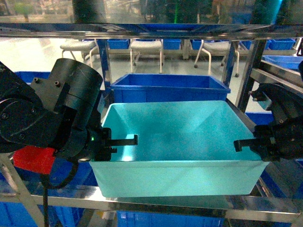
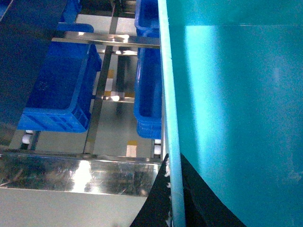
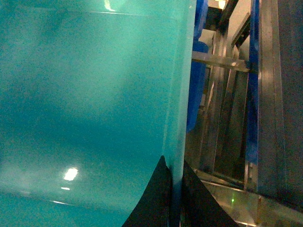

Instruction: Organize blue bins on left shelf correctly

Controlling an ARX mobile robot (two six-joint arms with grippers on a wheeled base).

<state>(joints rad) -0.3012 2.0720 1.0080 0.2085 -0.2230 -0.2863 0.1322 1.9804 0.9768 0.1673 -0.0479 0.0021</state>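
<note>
Left claw [image 1: 124, 141] clamped on turquoise bin [image 1: 177, 142] left wall, right claw [image 1: 246, 143] clamped on its right wall. Bin sits at steel shelf [image 1: 156, 203] front beam, royal-blue crate [image 1: 168, 87] directly behind.

The bin [image 1: 180, 142] I hold is light turquoise and shiny inside. My left pincer [image 1: 124, 141] and right pincer [image 1: 245, 143] are black. A red patch [image 1: 34, 159] sits on my left arm. Dark blue crates [image 2: 61, 90] sit on the silver shelf [image 1: 156, 201].
</note>
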